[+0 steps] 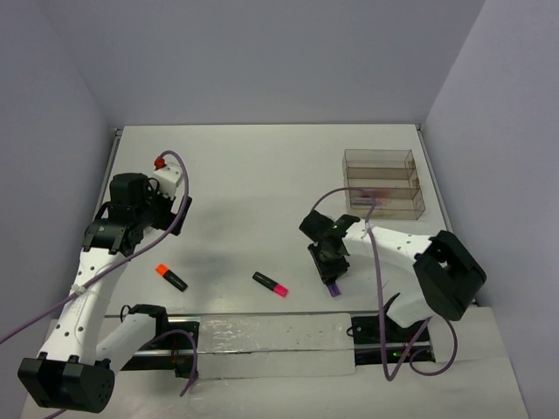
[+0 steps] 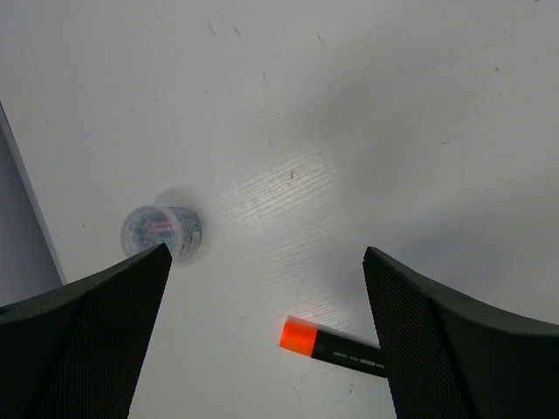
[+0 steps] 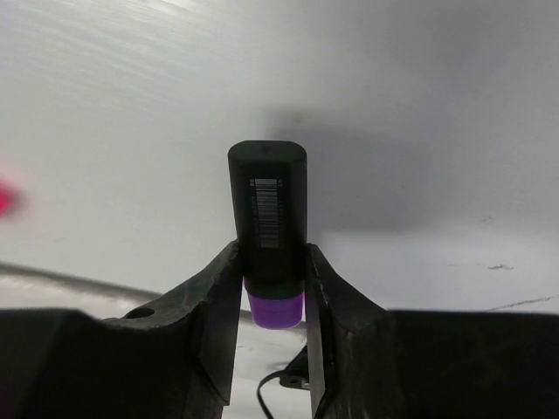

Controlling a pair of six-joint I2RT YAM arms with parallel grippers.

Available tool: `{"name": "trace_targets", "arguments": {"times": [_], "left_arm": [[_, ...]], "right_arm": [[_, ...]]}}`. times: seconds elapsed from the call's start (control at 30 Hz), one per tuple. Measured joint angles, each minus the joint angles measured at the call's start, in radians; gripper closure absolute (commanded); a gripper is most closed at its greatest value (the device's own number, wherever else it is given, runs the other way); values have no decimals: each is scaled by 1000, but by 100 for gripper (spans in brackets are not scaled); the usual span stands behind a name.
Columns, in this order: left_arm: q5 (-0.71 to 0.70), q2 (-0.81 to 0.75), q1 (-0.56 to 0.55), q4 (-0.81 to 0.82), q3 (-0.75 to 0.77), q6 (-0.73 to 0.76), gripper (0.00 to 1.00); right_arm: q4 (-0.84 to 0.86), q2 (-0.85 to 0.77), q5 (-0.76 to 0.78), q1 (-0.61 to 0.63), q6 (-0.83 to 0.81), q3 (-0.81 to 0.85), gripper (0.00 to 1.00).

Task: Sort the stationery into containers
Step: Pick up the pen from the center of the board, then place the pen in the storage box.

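Observation:
My right gripper [image 1: 330, 264] is shut on a black highlighter with a purple cap [image 1: 334, 286], held low over the table at the near right. In the right wrist view the highlighter [image 3: 268, 209] sits upright between the fingers, cap toward the camera, and the gripper [image 3: 272, 253] clamps it. My left gripper [image 1: 182, 208] is open and empty at the left. In the left wrist view, the gripper [image 2: 266, 253] hovers above an orange-capped highlighter [image 2: 327, 345]. A small round grey-blue piece [image 2: 162, 231] lies by the left fingertip. The clear tray [image 1: 382, 161] stands at the far right.
The orange-capped highlighter [image 1: 171, 277] and a pink-capped highlighter [image 1: 271, 284] lie near the front edge. Something pinkish [image 1: 376, 194] lies in one tray compartment. Walls close in the table on the left, back and right.

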Motion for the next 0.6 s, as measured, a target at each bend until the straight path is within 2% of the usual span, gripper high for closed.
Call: {"name": "trace_targets", "arguments": {"times": [0.13, 0.23, 0.33, 0.43, 0.53, 0.6], "left_arm": [[0, 2, 0, 0, 0, 0, 1], [1, 4, 0, -2, 0, 0, 1], [1, 6, 0, -5, 0, 0, 1], [1, 5, 0, -7, 0, 3, 1], [0, 4, 0, -7, 0, 7, 1], [0, 4, 0, -7, -4, 8, 1]], "right_arm": [[8, -128, -45, 9, -17, 91, 100], [103, -236, -122, -74, -6, 235, 100], [268, -297, -207, -280, 72, 336, 100], [424, -315, -246, -540, 233, 349, 100], [535, -259, -234, -751, 410, 339, 100], [585, -182, -229, -817, 519, 337, 100]]}}
